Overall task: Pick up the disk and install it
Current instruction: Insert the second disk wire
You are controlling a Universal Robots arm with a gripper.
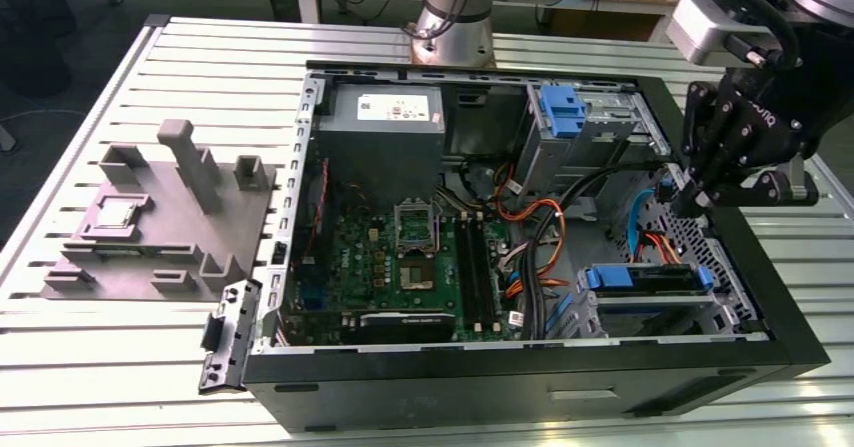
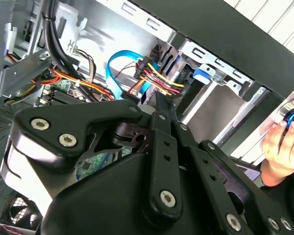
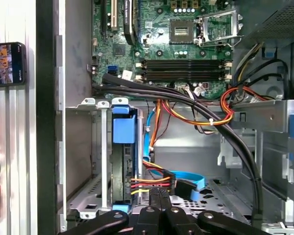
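The disk sits in the lower drive bay at the exterior view's right of the open computer case, with blue rails at both ends. In the first wrist view the disk stands on edge under a blue rail tab, with red, yellow and black wires plugged into its end. My gripper hangs just above and behind that bay, inside the case wall. Its fingers look shut with nothing between them, and in the first wrist view the gripper tips sit right at the black cable connector beside the disk. In the second wrist view the gripper points at the same wire bundle.
A grey power supply and a bare blue bracket lie at the back of the case. The motherboard and loose cables fill the middle. A grey fixture stands on the slatted table. A hand rests outside the case wall.
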